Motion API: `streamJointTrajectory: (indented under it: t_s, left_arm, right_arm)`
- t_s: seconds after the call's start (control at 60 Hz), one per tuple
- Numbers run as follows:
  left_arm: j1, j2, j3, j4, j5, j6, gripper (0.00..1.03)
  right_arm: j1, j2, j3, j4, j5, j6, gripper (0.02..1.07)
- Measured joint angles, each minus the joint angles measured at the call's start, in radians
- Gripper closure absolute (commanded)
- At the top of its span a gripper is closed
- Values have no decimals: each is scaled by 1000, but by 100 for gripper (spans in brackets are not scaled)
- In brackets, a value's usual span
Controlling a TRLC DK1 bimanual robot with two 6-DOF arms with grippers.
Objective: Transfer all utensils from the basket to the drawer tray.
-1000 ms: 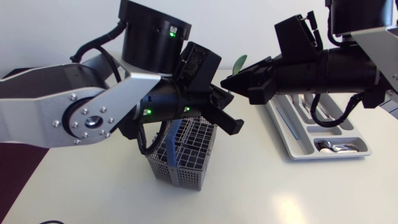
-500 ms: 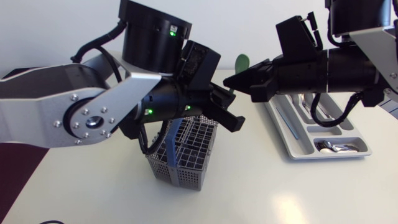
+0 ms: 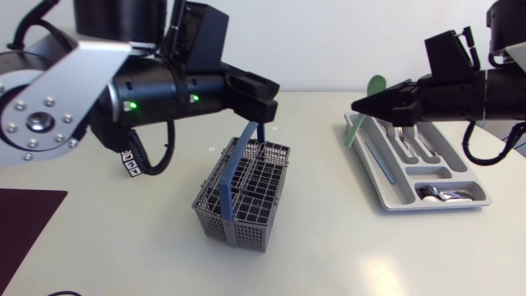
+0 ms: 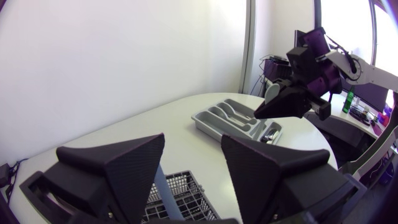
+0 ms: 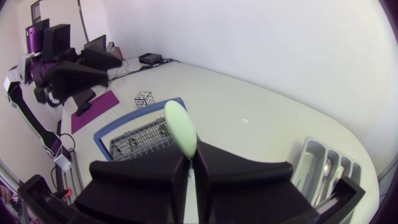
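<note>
1. Left gripper (image 4: 193,144): fingers wide apart, hanging above the far side of the basket. My left arm's bulk blocks the table behind it.
2. Basket (image 3: 214,222): grey mesh with a blue handle (image 3: 233,170), standing mid-table. I cannot make out its contents through the grid. The left wrist view shows only its rim and parts of the grid and the handle.
3. Right gripper (image 3: 358,105): clamped narrow on the green utensil (image 3: 376,85), held in the air over the left edge of the tray. The rounded end sticks up past the fingers and the shaft slants down. The gripped middle is hidden.
4. Tray (image 3: 374,181): grey, with compartments, at right. My right arm covers its far end.
5. Metal cutlery (image 3: 440,193): in the tray's near compartment, with more in the long slots, too small to count.
</note>
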Motion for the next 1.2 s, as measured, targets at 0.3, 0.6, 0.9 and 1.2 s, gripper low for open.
streamJointTrajectory:
  t_s: [0.3, 0.6, 0.9, 1.2]
  left_arm:
    - [102, -85, -2, -56, 0, 35, 35]
    - [113, -132, -50, -88, 0, 84, 35]
    - [113, -177, -90, -142, 0, 107, 35]
    - [129, -243, -123, -192, 0, 114, 35]
  right_arm:
    - [-356, 116, 3, -185, -24, -481, 97]
    - [-578, 219, 13, -179, 146, -937, 97]
    - [-665, 354, 35, -113, 302, -1197, 97]
    - [-671, 422, 3, 79, 433, -1304, 97]
